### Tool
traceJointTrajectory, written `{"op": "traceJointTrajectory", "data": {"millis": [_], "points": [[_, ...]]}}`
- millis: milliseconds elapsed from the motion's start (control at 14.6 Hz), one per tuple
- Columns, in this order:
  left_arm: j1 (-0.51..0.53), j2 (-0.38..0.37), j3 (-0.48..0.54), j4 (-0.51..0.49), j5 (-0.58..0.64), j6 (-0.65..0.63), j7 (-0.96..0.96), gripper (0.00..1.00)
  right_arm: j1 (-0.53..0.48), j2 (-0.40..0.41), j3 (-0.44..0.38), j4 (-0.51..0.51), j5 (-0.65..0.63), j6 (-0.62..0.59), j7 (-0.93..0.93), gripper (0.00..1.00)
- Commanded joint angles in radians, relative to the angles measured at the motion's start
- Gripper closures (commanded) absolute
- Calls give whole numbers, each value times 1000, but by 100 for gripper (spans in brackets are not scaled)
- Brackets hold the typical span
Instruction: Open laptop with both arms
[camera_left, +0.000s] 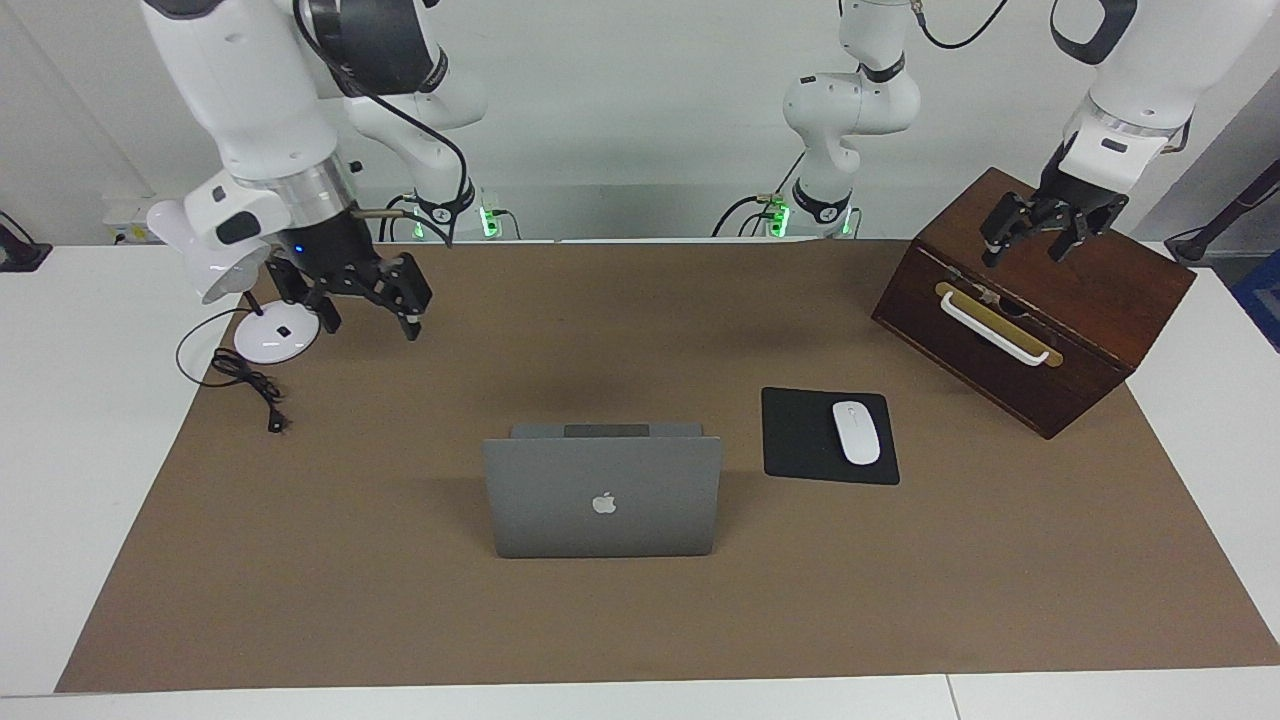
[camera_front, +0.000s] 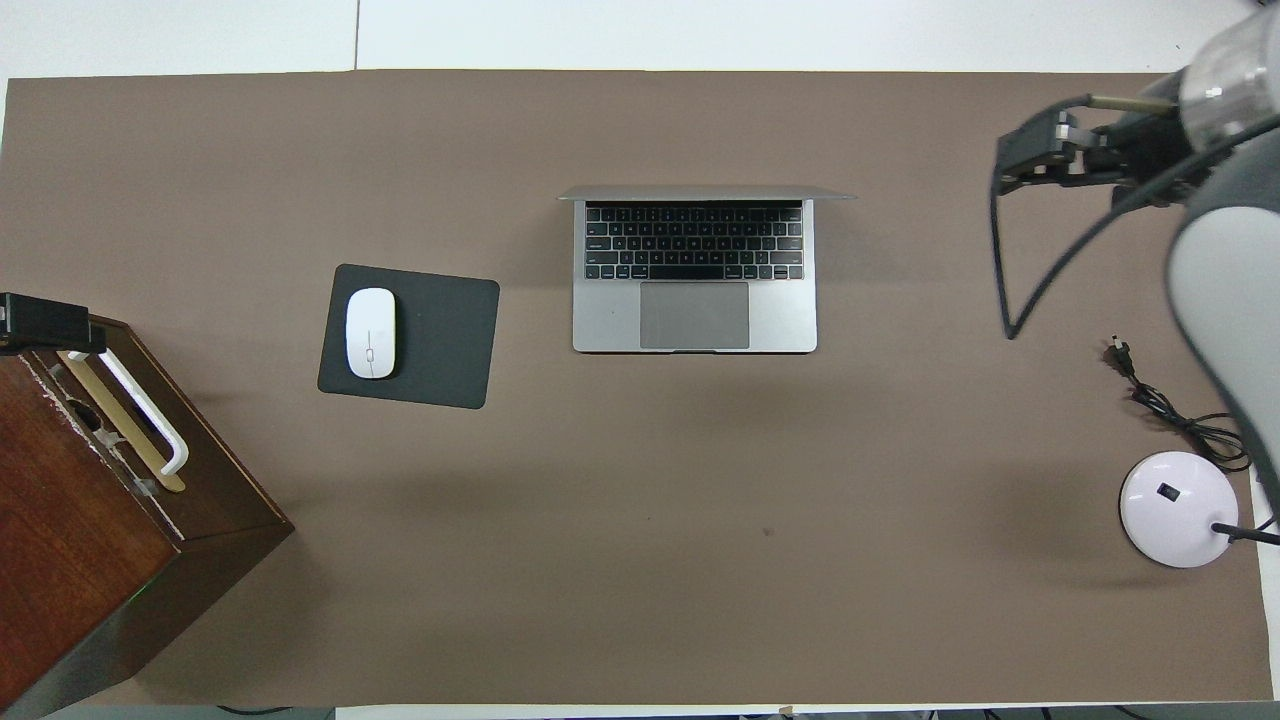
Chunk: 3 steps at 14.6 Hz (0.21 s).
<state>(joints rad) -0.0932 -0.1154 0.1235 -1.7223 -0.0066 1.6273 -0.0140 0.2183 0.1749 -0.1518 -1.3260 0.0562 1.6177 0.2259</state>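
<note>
Scanning the facing view from its left edge, I find the right end effector (camera_left: 365, 312) raised over the brown mat (camera_left: 640, 620) near the white lamp base (camera_left: 276, 335), its black cord (camera_left: 250, 385) coiled on the mat beside it. Its fingers stand spread apart and grip nothing.

At mid-mat I note the laptop (camera_left: 603, 495) standing open, lid upright with the apple logo turned away from the robots. The overhead view shows its keyboard and trackpad exposed toward the robots. Neither arm touches it.

Beside the laptop, toward the left arm's end of the tabletop (camera_left: 90, 450), lies the black mouse pad (camera_left: 800, 440) with the white mouse (camera_left: 856, 432) resting on it.

Nearer the robots than the pad sits the dark wooden box (camera_left: 1090, 330), set at an angle, a white handle (camera_left: 995, 332) on its front. The left end effector (camera_left: 1040, 235) hangs over the box top, fingers parted and holding nothing.
</note>
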Motion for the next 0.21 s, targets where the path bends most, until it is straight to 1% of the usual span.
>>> {"op": "traceJointTrajectory", "data": {"millis": [0,137], "points": [[7,17,-5,30,19,-37,13,0,-56,-49,-6,-38,-12,-10,-121,0],[9,17,-5,30,17,-35,13,0,-97,-61,-8,-42,-13,-12,-221,0]]}}
